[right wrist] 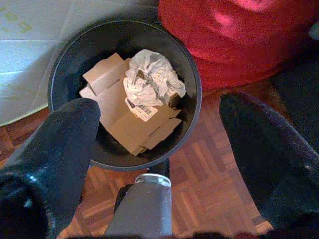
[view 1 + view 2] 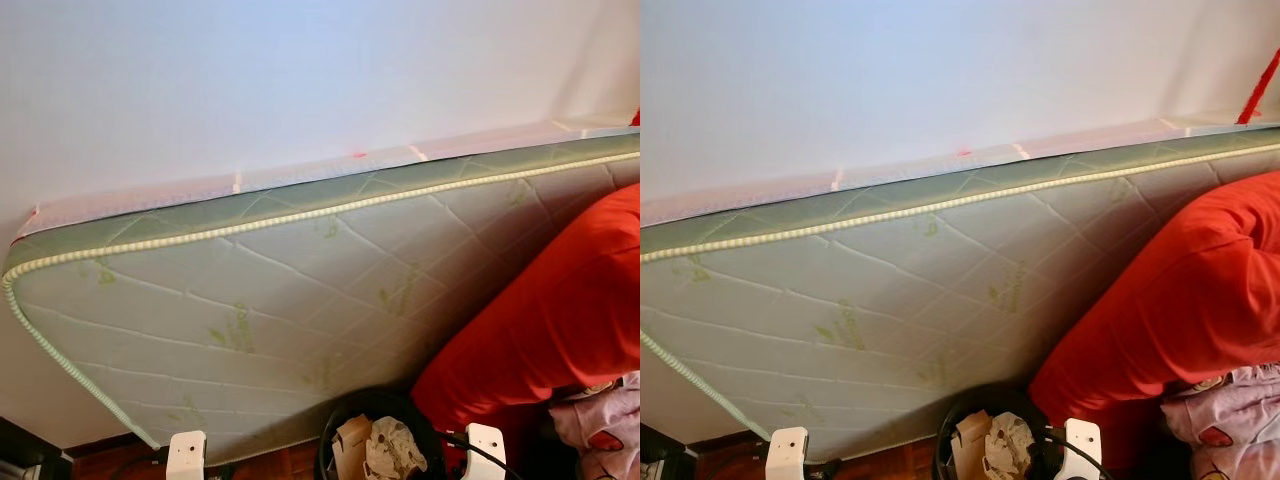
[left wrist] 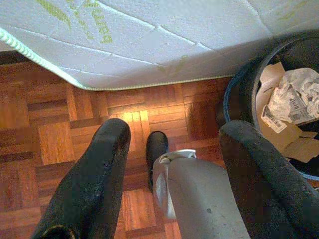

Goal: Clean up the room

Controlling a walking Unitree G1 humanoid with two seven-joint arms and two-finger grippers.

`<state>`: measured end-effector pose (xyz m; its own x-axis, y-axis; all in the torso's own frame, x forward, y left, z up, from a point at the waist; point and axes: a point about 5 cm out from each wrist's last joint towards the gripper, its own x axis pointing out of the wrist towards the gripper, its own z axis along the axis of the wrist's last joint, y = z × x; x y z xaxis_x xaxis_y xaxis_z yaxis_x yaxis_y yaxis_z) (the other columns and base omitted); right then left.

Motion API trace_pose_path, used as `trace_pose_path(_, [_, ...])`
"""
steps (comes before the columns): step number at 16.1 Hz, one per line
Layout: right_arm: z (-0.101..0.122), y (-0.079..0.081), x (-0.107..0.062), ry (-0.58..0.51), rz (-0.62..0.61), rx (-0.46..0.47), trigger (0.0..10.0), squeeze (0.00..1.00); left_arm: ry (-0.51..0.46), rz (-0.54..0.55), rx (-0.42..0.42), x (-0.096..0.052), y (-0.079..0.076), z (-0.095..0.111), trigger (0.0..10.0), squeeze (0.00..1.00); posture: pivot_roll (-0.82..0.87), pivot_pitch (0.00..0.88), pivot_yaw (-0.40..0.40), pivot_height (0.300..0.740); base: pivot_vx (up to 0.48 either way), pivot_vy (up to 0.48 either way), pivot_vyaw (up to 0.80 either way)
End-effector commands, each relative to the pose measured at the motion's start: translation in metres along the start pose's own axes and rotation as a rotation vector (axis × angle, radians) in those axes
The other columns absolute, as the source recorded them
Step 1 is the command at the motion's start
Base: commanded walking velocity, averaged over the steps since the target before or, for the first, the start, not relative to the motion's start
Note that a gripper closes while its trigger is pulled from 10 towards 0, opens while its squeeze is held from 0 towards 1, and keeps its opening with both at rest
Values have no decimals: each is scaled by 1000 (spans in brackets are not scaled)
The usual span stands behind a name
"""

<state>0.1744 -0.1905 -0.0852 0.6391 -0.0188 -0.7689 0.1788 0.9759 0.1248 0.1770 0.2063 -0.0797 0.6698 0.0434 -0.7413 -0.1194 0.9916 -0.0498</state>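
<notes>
both grippers' fingers [image 1: 70, 149] spread and empty, only the right over black bin [image 1: 192, 89]; crumpled paper [image 1: 152, 79] and flattened cardboard [image 1: 129, 124] inside likely light, crushable, best pinched at an edge.

Soft, even daylight fills the head views; the white wall [image 2: 300, 80] looks pale and slightly washed out — with red colour fringes along the mattress [image 2: 250, 300] edge. A warm glare patch lies on the parquet floor [image 3: 134, 122]; near fingers [image 1: 55, 144] are blurred.
</notes>
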Motion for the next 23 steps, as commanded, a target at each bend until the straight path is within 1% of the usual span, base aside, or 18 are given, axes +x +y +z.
trace_pose_path(1, [-4, 0, -1, 22, 6, 7, 10000, 0, 33, 14, -1, -2, 3, -6, 10000, 0, 116, 26, -18, 740, -277, 0, 0])
trace_pose_path(4, [-5, 0, -1, 23, 1, 13, 10000, 0, 27, 6, -2, -1, 2, -5, 10000, 0, 113, 32, -15, 740, -277, 0, 0])
trace_pose_path(7, [-7, 4, -1, 34, 16, 9, 10000, 0, 27, 5, 5, -1, 3, -5, 10000, 0, 109, 34, -19, 740, -277, 0, 0])
trace_pose_path(9, [-6, 3, -1, 34, 9, 13, 10000, 0, 28, 4, 7, -1, 3, -5, 10000, 0, 109, 36, -21, 740, -277, 0, 0])
trace_pose_path(11, [-7, 6, 0, 43, 30, -5, 10000, 0, 28, 6, 9, -1, 4, -4, 10000, 0, 109, 37, -27, 740, -277, 0, 0])
trace_pose_path(13, [-8, 7, 0, 41, 25, 15, 10000, 0, 26, 10, 6, -1, 3, -4, 10000, 0, 112, 36, -31, 740, -277, 0, 0])
trace_pose_path(15, [-7, 7, 0, 42, 26, 5, 10000, 0, 28, 8, 5, -1, 2, -5, 10000, 0, 111, 36, -34, 740, -266, 0, 0])
trace_pose_path(23, [-7, 6, 0, 44, 30, -1, 10000, 0, 27, 10, -8, -1, 1, -6, 10000, 0, 113, 34, -47, 740, 0, 0, 0])
